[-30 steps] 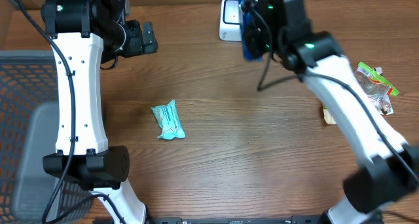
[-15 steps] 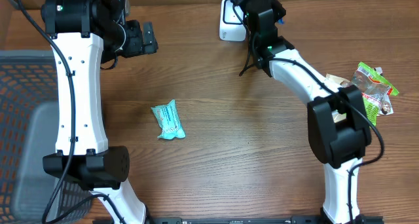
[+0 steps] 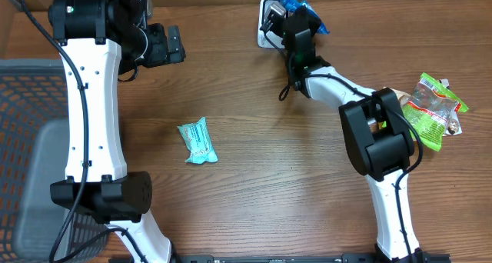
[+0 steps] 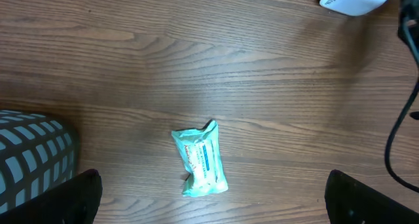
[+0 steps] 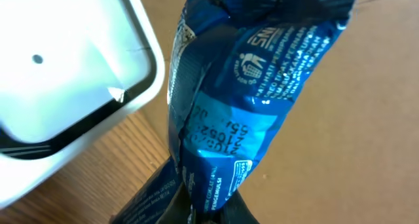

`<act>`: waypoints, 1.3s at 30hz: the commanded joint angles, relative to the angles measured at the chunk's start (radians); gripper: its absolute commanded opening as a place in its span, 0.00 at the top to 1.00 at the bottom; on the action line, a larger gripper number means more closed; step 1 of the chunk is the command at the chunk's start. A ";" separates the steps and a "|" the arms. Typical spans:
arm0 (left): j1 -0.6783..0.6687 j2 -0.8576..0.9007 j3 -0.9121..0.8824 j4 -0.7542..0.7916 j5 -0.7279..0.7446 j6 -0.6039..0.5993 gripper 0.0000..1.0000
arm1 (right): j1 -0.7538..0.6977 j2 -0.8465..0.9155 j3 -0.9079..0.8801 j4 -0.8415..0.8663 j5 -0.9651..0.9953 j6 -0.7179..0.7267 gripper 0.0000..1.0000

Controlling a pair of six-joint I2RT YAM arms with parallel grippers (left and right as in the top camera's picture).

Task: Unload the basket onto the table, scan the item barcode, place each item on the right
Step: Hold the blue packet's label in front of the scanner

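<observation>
My right gripper [image 3: 297,15] is shut on the lower end of a blue snack packet [image 3: 297,1], held at the table's far edge just right of the white barcode scanner [image 3: 267,21]. In the right wrist view the blue packet [image 5: 243,86] rises from the gripper [image 5: 207,215], printed side facing the camera, with the scanner [image 5: 62,80] close at its left. No barcode shows on the visible side. My left gripper [image 3: 172,44] hangs open at the far left, high above a teal packet [image 3: 197,142]. That teal packet [image 4: 200,160] lies flat on the wood between and beyond the open left gripper [image 4: 213,199].
A pile of green and clear snack packets [image 3: 436,103] lies at the right edge of the table. A grey mesh basket [image 3: 31,140] stands off the left side, its corner [image 4: 33,152] also in the left wrist view. A black cable [image 4: 400,129] hangs by the scanner.
The right arm has folded back and turned its wrist, lowering the blue packet beside the scanner's right side. The left arm and teal packet have not moved.
</observation>
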 commanded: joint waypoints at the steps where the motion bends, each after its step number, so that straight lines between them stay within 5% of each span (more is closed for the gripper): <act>1: -0.004 0.001 0.016 -0.002 -0.003 -0.014 0.00 | 0.000 0.000 0.011 0.022 -0.016 -0.025 0.96; 9: -0.004 0.001 0.016 -0.002 -0.003 -0.014 0.01 | 0.000 0.000 0.011 0.022 -0.048 -0.131 0.96; 14: -0.004 0.001 0.016 -0.002 -0.003 -0.014 0.00 | 0.005 0.000 0.011 0.022 -0.104 -0.316 0.96; 39: -0.004 0.001 0.016 -0.002 -0.003 -0.014 0.00 | 0.018 0.000 0.011 0.022 -0.087 -0.319 0.96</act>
